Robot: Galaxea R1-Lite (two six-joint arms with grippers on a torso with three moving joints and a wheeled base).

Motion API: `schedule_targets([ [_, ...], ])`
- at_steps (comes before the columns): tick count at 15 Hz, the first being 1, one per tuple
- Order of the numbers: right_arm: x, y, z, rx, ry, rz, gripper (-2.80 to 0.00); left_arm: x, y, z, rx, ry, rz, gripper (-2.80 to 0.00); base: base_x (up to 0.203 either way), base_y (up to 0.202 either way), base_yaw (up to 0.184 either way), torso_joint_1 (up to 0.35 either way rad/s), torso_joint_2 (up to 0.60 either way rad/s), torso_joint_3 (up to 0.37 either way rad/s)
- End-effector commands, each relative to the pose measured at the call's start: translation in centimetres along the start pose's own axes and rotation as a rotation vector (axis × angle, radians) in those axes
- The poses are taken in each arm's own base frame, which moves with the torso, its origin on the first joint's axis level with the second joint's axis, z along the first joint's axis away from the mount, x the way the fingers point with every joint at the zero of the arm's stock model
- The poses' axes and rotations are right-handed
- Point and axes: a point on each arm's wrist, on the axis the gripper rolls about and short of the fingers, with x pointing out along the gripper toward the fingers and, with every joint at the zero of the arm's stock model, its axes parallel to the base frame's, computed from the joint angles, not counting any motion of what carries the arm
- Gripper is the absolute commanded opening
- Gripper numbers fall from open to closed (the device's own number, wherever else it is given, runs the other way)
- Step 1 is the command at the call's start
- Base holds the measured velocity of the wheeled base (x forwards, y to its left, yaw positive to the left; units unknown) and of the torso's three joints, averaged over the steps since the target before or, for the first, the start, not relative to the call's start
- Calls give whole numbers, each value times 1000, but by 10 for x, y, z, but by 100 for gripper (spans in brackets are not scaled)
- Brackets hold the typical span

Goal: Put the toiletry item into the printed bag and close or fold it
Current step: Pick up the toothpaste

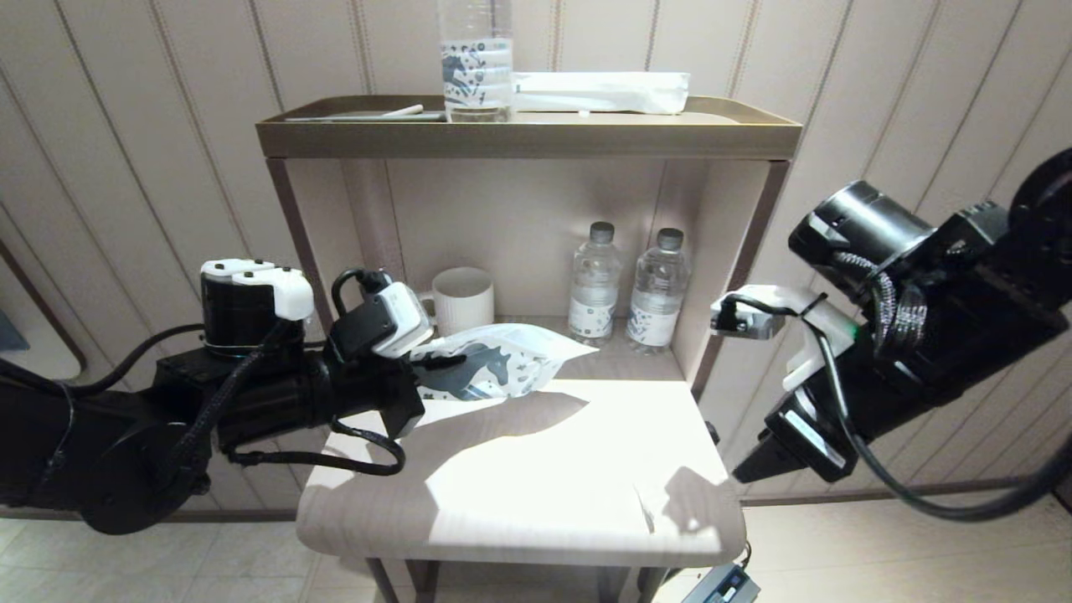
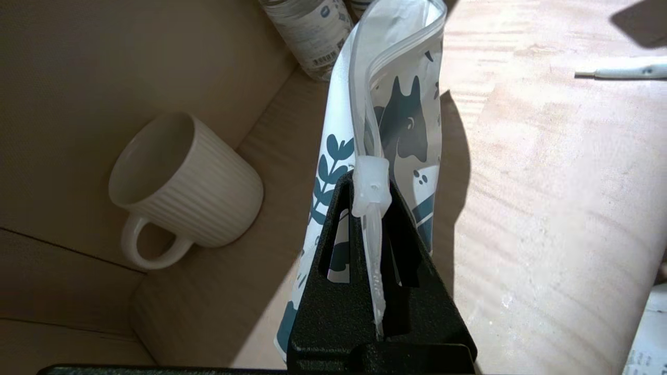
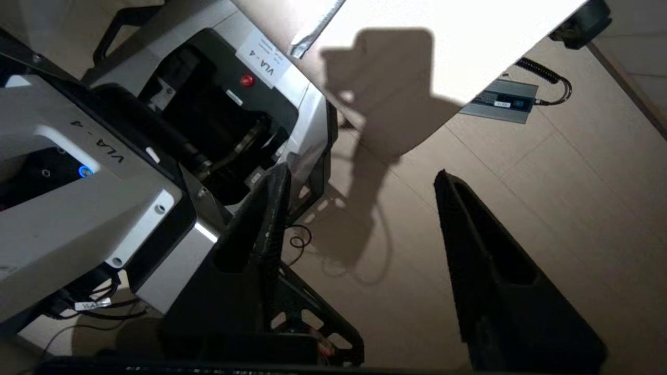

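Observation:
The printed bag (image 1: 502,362), white with teal horse motifs, hangs above the back of the table, reaching right from my left gripper (image 1: 423,360). That left gripper (image 2: 367,182) is shut on the printed bag (image 2: 404,130) at its zip edge, just behind the white slider (image 2: 371,183). Beyond the slider the zip is parted. The toiletry item (image 1: 645,507), a slim white stick, lies on the table near its front right edge; it also shows as the toiletry item (image 2: 620,73) and the toiletry item (image 3: 317,27). My right gripper (image 1: 751,467) hangs open beside the table's right edge, over the floor, and the right gripper (image 3: 359,174) holds nothing.
A ribbed mug (image 1: 462,297) and two water bottles (image 1: 626,286) stand at the back of the table (image 1: 519,519). The top shelf (image 1: 528,138) carries a horse-printed clear bottle (image 1: 476,75), a long white packet (image 1: 599,90) and a small stick (image 1: 402,110). A power brick (image 3: 500,101) lies on the floor.

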Motion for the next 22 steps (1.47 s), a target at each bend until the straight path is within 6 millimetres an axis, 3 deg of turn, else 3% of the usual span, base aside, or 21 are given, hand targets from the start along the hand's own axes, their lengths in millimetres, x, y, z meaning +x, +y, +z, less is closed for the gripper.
schedule_targets([
  [1,16,10,3,-29,56,22,0,-8,-1,5,10,-15,7,-280,0,0,0,0,0,0],
  [6,63,35,28,-20,158,-18,0,-23,-7,7,11,-18,8,-280,0,0,0,0,0,0],
  [12,101,28,40,2,181,-66,0,-28,-11,6,8,-14,-1,-280,0,0,0,0,0,0],
  [17,122,25,47,4,189,-79,0,-28,-11,5,5,-13,-3,-280,0,0,0,0,0,0],
  [22,127,26,53,-2,182,-81,0,-30,-16,-1,-3,5,-16,-280,0,0,0,0,0,0],
])
